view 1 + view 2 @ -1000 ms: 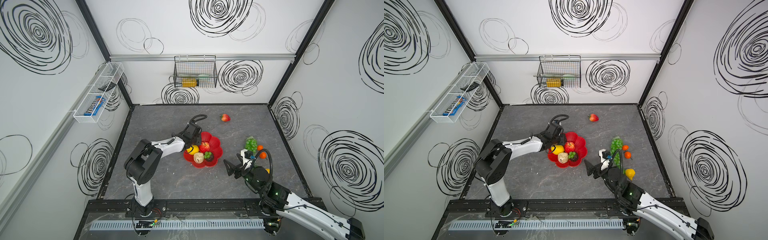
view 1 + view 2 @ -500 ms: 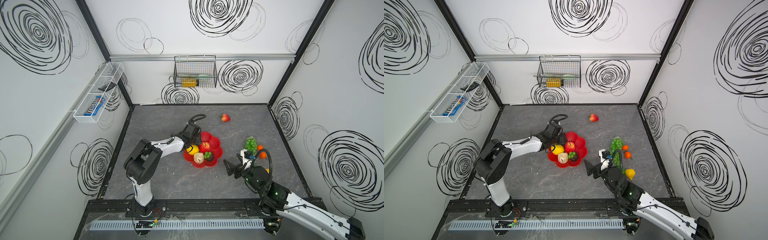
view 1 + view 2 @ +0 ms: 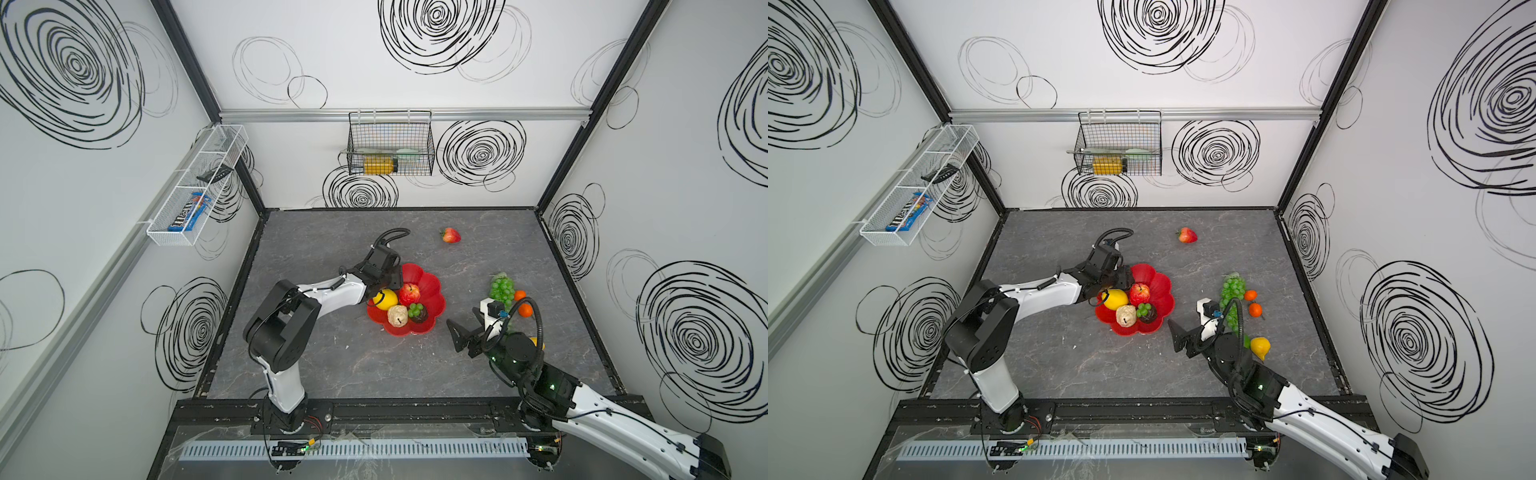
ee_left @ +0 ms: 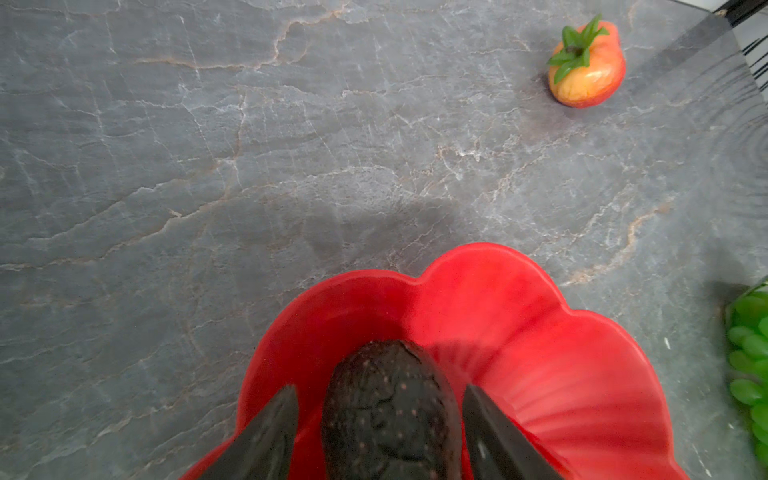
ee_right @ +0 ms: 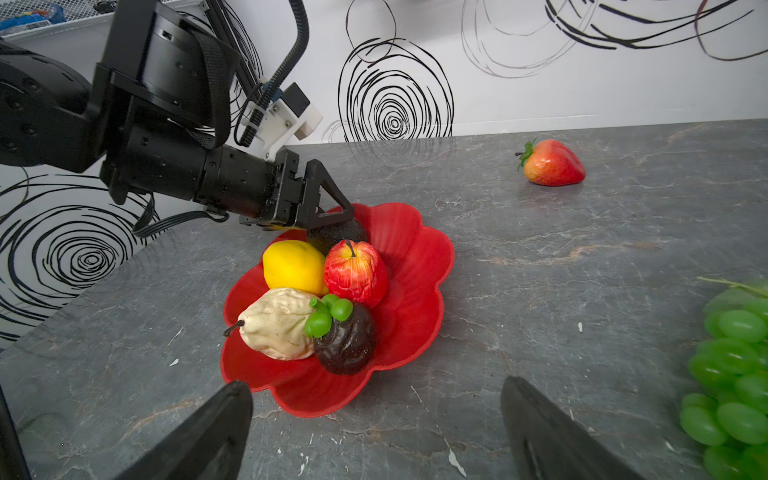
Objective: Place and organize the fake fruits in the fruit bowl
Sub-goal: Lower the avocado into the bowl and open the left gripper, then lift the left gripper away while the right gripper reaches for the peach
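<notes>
Left jaws wider, avocado (image 4: 390, 415) in bowl (image 4: 573, 365)

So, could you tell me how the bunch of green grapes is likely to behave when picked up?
The grapes are a cluster of many small glossy balls, so the bunch will probably sag rather than stay stiff. Smooth round balls may slip from a pinch. Lying spread on the table, it seems unlikely to roll.
</notes>
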